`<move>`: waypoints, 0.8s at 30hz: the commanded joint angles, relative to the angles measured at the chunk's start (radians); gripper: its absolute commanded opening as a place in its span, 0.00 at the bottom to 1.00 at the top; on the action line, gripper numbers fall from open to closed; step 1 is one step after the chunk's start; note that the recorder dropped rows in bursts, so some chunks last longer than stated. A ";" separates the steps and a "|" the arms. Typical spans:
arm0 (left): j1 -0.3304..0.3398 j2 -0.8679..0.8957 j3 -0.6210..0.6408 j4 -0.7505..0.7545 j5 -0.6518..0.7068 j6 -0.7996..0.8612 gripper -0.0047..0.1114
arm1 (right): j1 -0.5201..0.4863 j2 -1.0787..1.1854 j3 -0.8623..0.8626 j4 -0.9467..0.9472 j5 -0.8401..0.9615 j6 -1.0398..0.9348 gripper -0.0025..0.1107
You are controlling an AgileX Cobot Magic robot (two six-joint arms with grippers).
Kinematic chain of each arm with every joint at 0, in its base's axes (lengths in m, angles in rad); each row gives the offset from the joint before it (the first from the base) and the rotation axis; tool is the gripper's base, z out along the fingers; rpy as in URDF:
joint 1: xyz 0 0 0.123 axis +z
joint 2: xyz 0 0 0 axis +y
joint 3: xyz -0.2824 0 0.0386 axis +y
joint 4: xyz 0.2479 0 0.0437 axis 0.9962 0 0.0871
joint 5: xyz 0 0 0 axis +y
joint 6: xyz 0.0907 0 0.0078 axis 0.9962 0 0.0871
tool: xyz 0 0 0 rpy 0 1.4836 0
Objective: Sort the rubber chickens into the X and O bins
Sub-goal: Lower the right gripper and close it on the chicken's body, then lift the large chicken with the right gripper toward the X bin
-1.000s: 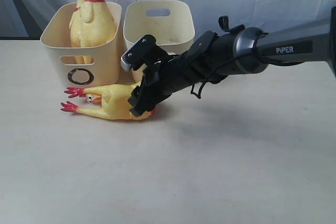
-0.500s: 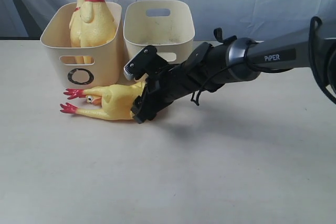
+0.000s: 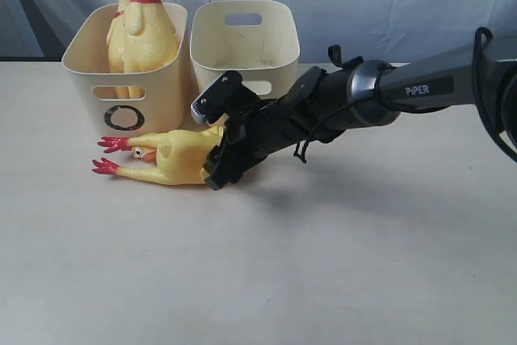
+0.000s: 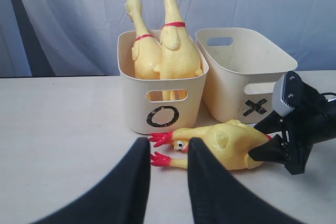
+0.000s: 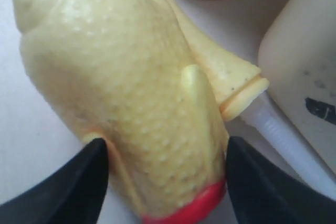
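Right arm [image 3: 355, 101] lowered, fingers [image 5: 79, 182] straddling fallen chicken [image 3: 174, 156].

The right gripper [image 3: 216, 166] straddles one end of a chicken [image 3: 174, 157] lying on the bench [image 3: 323, 264]. Just behind the gripper stands the X bin [image 3: 242, 38]. Beside that is the O bin [image 3: 121, 94], with two chickens [image 3: 141, 34] upright inside.

"PiPER" printed on right arm [image 3: 440, 78]; black O [image 4: 148, 116] on first bin [image 4: 134, 90]; black X [image 4: 254, 107] on second bin [image 4: 228, 85].
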 commanded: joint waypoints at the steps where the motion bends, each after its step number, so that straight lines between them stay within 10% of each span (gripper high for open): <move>1: -0.001 -0.005 0.003 0.007 0.003 0.001 0.25 | -0.001 -0.001 -0.006 0.001 0.042 -0.008 0.38; 11: -0.001 -0.005 0.003 0.007 0.005 0.001 0.25 | -0.001 -0.001 -0.006 -0.013 0.116 -0.008 0.02; 24: -0.001 -0.005 0.003 0.007 0.005 0.001 0.25 | -0.001 -0.056 -0.006 -0.048 0.291 -0.009 0.01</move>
